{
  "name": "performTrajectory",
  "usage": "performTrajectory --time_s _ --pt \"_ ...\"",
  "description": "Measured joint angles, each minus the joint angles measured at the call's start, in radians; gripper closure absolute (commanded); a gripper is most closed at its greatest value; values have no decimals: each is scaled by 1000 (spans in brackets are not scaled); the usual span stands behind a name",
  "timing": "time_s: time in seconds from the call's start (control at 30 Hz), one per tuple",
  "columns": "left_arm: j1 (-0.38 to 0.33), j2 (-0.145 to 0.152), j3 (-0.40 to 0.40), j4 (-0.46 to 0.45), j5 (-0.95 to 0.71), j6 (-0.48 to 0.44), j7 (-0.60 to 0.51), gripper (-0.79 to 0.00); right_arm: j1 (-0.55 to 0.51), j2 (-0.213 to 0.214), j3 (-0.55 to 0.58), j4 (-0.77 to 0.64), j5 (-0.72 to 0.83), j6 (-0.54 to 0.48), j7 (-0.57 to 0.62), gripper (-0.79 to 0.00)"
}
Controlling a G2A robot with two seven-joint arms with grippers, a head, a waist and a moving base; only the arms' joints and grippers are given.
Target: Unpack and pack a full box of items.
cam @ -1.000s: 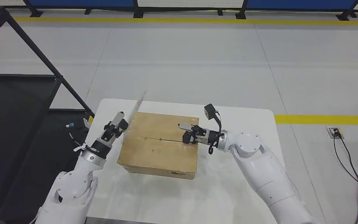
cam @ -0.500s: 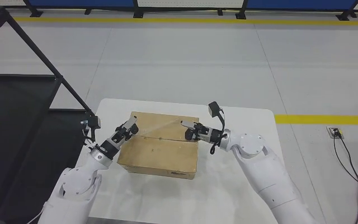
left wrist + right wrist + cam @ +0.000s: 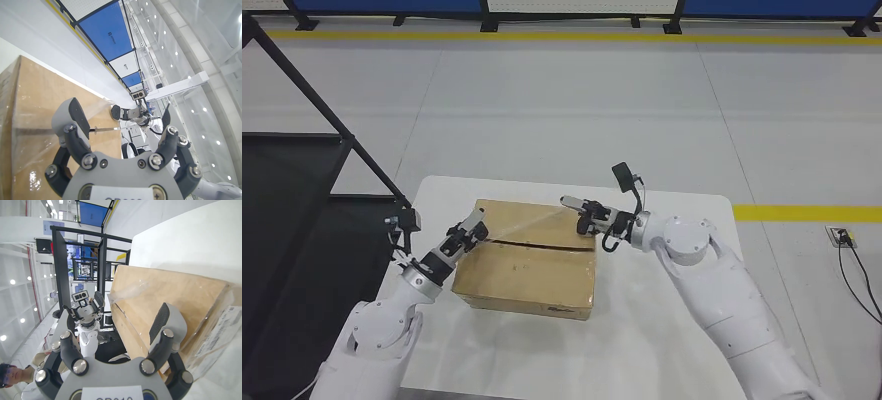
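Two tools, both spread and holding nothing, flank the closed box (image 3: 527,265) at mid-worktop (image 3: 662,330): the left tool (image 3: 470,232) sits at one end of the lid seam, the right tool (image 3: 575,206) near the lid's far corner on its own side. Clear tape (image 3: 130,289) lies loose and crumpled on the lid. Opening probably goes best if each tool catches a flap edge and both lift evenly, so the box does not slide.

A cardboard box (image 3: 527,268) sits on the white worktop (image 3: 672,330). The left end effector (image 3: 470,233) is at its far-left corner, and the right end effector (image 3: 576,207) is over its far edge.
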Motion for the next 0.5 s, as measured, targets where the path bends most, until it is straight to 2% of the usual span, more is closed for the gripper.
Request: performTrajectory --time_s 0.1,0.23,0.47,0.5 --pt "4 0 -6 -3 -5 -3 1 -785 29 -7 -26 -3 -42 88 -31 -785" --pt "10 0 -12 -6 -8 -10 8 -785 82 -20 -58 35 -39 187 4 -785" --pt "20 1 -29 -12 -14 -22 14 -785 157 -44 -98 145 -16 227 27 -785" --pt "20 1 -31 -10 -16 -23 14 -785 165 -47 -99 161 -8 224 27 -730"
